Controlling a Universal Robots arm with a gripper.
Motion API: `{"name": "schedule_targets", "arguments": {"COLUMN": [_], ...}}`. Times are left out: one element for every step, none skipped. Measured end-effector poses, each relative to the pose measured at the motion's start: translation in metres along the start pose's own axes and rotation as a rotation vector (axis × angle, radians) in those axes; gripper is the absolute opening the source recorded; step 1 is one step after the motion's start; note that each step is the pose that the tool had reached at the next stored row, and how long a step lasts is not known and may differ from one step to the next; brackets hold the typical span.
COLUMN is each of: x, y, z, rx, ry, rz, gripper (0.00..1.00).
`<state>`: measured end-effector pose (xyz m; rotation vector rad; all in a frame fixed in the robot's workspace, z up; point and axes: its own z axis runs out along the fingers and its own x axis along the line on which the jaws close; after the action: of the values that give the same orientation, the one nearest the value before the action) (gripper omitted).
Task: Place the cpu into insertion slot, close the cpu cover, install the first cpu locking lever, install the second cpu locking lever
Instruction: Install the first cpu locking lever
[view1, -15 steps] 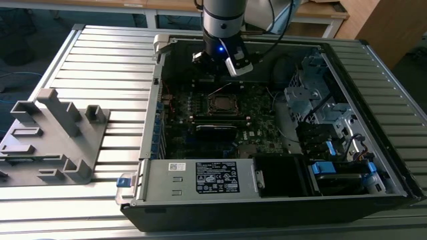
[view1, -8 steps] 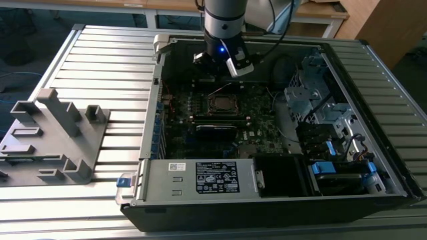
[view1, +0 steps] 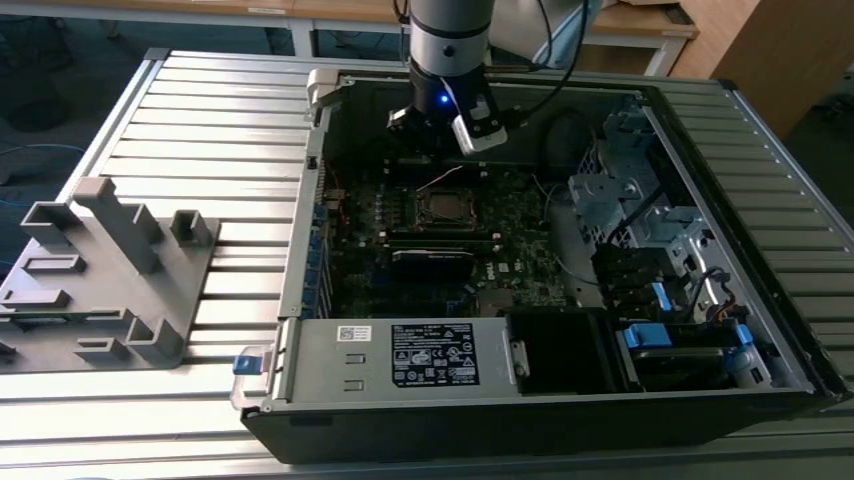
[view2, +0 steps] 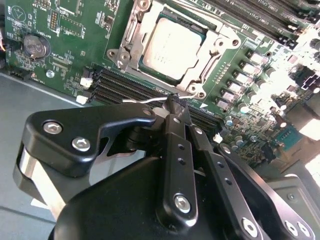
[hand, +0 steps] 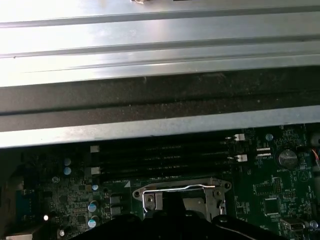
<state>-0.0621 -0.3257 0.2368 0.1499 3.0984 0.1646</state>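
Matte black gripper (view2: 173, 103), seemingly pinched together, dull silver square cpu (view2: 175, 45)

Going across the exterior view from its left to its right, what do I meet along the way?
Grey plastic fixture → blue latch at the computer case's corner → cpu on the green board → metal drive cage → wooden panel at the far edge.

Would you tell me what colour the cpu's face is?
Dull silver-grey; the cpu shows best in the second wrist view.
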Motion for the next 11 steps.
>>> {"name": "schedule_targets", "arguments": {"x": [0.0000, 0.0001, 0.0001, 0.0000, -0.0003, -0.0006, -0.0007, -0.0007, -0.0007, -0.0007, -0.0008], "y": [0.0000, 0.0000, 0.0001, 0.0001, 0.0002, 0.0003, 0.0006, 0.0009, 0.0011, 0.0012, 0.0013], "z": [0.0001, 0.0002, 0.0004, 0.0008, 0.0011, 0.0014, 0.0018, 0.0022, 0.0024, 0.0027, 0.0027], "rx": [-0.0001, -0.0018, -0.0047, -0.0065, -0.0076, -0.0085, -0.0103, -0.0134, -0.0176, -0.0217, -0.0224], "ry": [0.0000, 0.0002, 0.0004, 0.0004, 0.0006, 0.0007, 0.0009, 0.0012, 0.0017, 0.0019, 0.0018], "rz": [0.000, 0.000, 0.000, 0.001, 0.001, 0.001, 0.002, 0.002, 0.002, 0.002, 0.002], "gripper": [0.11, 0.11, 0.11, 0.11, 0.11, 0.11, 0.11, 0.11, 0.11, 0.11, 0.11]}}
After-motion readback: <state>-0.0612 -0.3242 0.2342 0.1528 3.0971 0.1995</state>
